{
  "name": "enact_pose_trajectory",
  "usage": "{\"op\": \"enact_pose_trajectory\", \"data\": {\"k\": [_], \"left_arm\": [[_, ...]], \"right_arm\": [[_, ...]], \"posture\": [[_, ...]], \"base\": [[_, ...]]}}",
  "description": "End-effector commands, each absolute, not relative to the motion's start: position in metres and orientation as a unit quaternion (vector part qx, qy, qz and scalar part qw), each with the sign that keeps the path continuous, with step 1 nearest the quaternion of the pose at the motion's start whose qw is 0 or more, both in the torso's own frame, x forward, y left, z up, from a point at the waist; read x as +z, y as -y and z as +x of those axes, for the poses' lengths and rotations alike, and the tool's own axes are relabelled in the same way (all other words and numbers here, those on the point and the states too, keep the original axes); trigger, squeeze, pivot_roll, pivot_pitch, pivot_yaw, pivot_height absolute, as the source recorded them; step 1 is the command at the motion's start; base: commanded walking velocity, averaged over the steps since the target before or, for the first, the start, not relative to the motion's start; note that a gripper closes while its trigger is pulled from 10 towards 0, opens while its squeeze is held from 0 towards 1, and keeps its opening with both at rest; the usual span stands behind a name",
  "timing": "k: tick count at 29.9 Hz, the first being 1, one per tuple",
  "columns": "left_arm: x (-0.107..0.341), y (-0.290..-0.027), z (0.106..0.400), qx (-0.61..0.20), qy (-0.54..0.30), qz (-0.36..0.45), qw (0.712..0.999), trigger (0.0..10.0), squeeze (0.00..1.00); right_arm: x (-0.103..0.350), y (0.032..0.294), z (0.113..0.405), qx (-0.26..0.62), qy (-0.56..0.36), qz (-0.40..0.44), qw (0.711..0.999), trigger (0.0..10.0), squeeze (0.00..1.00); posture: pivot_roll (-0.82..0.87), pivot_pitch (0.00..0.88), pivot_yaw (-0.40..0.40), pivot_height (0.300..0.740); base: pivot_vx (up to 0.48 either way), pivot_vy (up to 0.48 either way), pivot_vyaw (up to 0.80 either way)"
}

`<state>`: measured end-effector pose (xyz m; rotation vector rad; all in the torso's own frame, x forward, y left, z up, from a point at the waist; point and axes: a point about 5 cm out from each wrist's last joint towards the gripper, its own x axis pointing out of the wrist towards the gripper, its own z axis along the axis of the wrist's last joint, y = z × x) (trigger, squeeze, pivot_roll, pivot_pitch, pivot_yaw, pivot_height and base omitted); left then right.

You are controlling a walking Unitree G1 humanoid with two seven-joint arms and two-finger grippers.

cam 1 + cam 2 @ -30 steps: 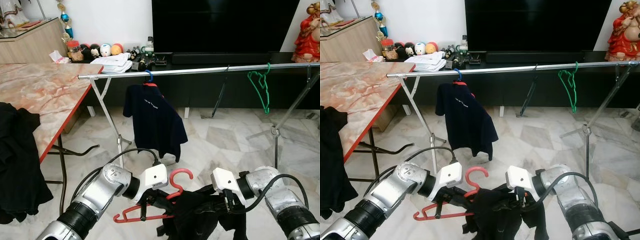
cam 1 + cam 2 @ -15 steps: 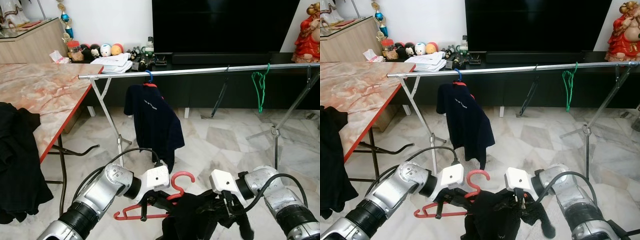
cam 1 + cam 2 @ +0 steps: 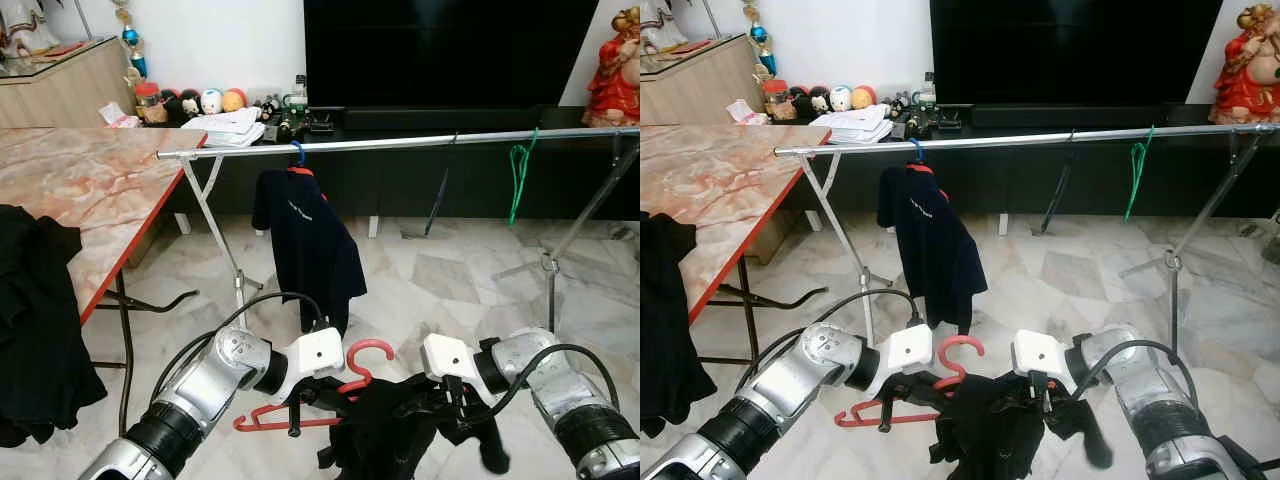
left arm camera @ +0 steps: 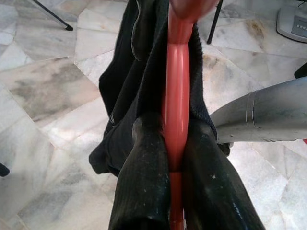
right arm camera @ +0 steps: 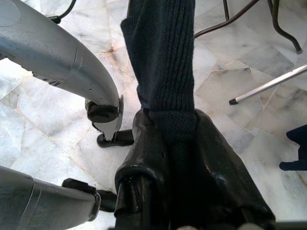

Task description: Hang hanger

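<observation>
Red plastic ran between the two black fingers of the left gripper (image 4: 175, 158), which were clamped on the bar of the red hanger (image 3: 340, 385). The hanger's hook curled up just beyond that gripper, and a black garment (image 3: 385, 435) draped from the hanger toward the right gripper (image 5: 168, 134). The right gripper's fingers were pinched on a ribbed fold of the same cloth, close beside the left gripper and low over the marble floor (image 3: 440, 275).

Against the picture of a second before, the hanger had risen slightly and drifted toward the right gripper, so the cloth bunched more tightly between the two. A loose end of the garment hung further to the right beneath the right gripper than before.

Well ahead of and above both grippers stretched the metal clothes rail (image 3: 400, 142). On it, ahead of the left gripper, hung a navy shirt (image 3: 305, 240), which had turned narrower to the camera since the earlier picture. The green hanger (image 3: 517, 180), further along the rail ahead of the right gripper, had also swung edge-on. A marble-topped table (image 3: 80, 190) stood out to the left gripper's side.
</observation>
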<state>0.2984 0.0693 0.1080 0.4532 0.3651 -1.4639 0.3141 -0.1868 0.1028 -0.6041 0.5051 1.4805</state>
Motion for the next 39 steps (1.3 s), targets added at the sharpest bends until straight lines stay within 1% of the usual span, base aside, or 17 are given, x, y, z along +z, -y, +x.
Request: {"op": "enact_pose_trajectory", "data": {"k": [1,5,13,14,15,19,28,29,31,32,35,36,38,39], "left_arm": [[0.13,-0.064,0.309,-0.646,-0.114,0.206,0.726,10.0,0.0],[0.13,-0.062,0.308,-0.649,-0.113,0.207,0.723,10.0,0.0],[0.132,-0.061,0.312,-0.643,-0.096,0.224,0.726,10.0,0.0],[0.132,-0.061,0.313,-0.64,-0.096,0.218,0.73,10.0,0.58],[0.132,-0.062,0.313,-0.64,-0.097,0.214,0.732,10.0,1.0],[0.133,-0.063,0.314,-0.641,-0.096,0.216,0.73,10.0,1.0],[0.133,-0.073,0.306,-0.676,-0.118,0.217,0.694,10.0,1.0],[0.134,-0.077,0.303,-0.685,-0.124,0.216,0.684,10.0,1.0],[0.134,-0.083,0.301,-0.689,-0.131,0.22,0.678,10.0,1.0],[0.134,-0.086,0.302,-0.685,-0.132,0.223,0.681,10.0,1.0],[0.136,-0.093,0.308,-0.66,-0.126,0.227,0.705,10.0,1.0],[0.138,-0.098,0.315,-0.628,-0.115,0.222,0.737,10.0,1.0],[0.139,-0.103,0.32,-0.6,-0.11,0.211,0.764,10.0,1.0],[0.14,-0.107,0.322,-0.578,-0.103,0.198,0.785,10.0,1.0]], "right_arm": [[0.103,0.176,0.315,0.671,-0.21,-0.267,0.659,0.0,0.0],[0.103,0.176,0.313,0.677,-0.213,-0.267,0.651,0.0,0.0],[0.103,0.176,0.314,0.674,-0.213,-0.269,0.654,0.0,0.0],[0.104,0.177,0.314,0.674,-0.212,-0.269,0.654,0.0,0.0],[0.104,0.177,0.315,0.673,-0.212,-0.27,0.655,0.0,0.0],[0.105,0.178,0.316,0.669,-0.212,-0.271,0.659,0.0,0.0],[0.096,0.19,0.313,0.647,-0.234,-0.292,0.665,0.0,0.0],[0.094,0.194,0.312,0.639,-0.24,-0.298,0.668,0.0,0.0],[0.093,0.198,0.312,0.628,-0.241,-0.302,0.676,0.0,0.0],[0.093,0.2,0.313,0.619,-0.242,-0.304,0.683,0.0,0.0],[0.093,0.205,0.316,0.588,-0.239,-0.319,0.703,0.0,0.0],[0.096,0.209,0.322,0.55,-0.227,-0.308,0.743,0.0,0.0],[0.099,0.214,0.326,0.516,-0.218,-0.293,0.775,0.0,0.0],[0.101,0.22,0.326,0.496,-0.207,-0.286,0.793,0.0,0.0]], "posture": [[-0.07,0.0,0.058,0.74],[-0.08,0.0,0.06,0.74],[-0.08,0.0,0.062,0.74],[-0.08,0.0,0.063,0.74],[-0.08,0.0,0.063,0.74],[-0.08,0.0,0.064,0.74],[-0.08,0.0,0.062,0.74],[-0.08,0.0,0.062,0.74],[-0.08,0.0,0.062,0.74],[-0.08,0.0,0.063,0.74],[-0.08,0.0,0.061,0.74],[-0.07,0.0,0.059,0.74],[-0.07,0.0,0.057,0.74],[-0.07,0.0,0.057,0.74]], "base": [[0.0,0.0,0.0],[0.0,0.0,0.0],[0.0,0.0,0.0],[0.0,0.0,0.0],[0.0,0.0,0.0],[0.0,0.0,0.0],[0.0,0.0,0.0],[0.0,0.0,0.0],[0.0,0.0,0.0],[0.0,0.0,0.0],[0.0,0.0,0.0],[0.0,0.0,0.0],[0.0,0.0,0.0],[0.0,0.0,0.0]]}}
